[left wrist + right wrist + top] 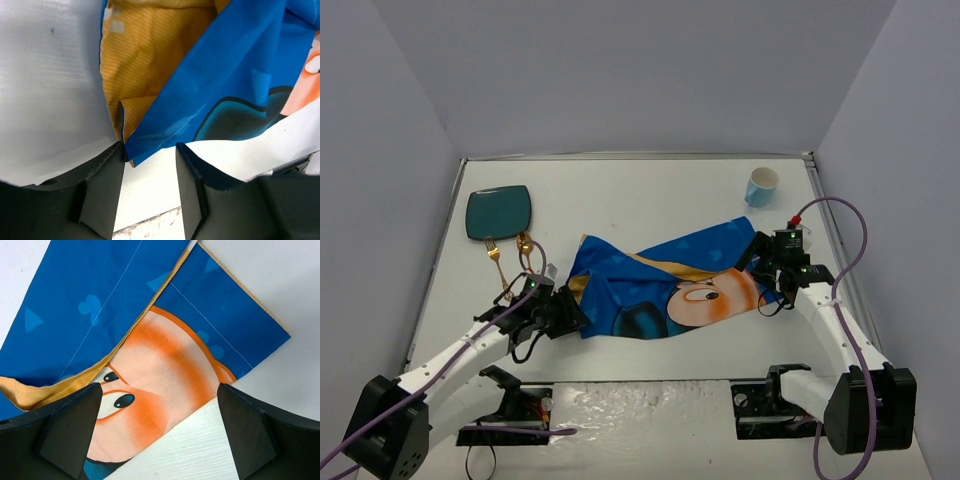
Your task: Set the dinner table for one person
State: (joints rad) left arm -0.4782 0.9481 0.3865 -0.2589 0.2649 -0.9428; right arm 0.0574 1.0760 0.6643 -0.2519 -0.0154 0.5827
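Straddling placemat [225,75] corner, left pincer [150,150] agape

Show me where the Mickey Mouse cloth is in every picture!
Top external: the Mickey Mouse placemat lies crumpled in the middle.
Left wrist: it fills the upper right.
Right wrist: it covers the upper left and middle.
Shared landmark: Mickey's orange face.
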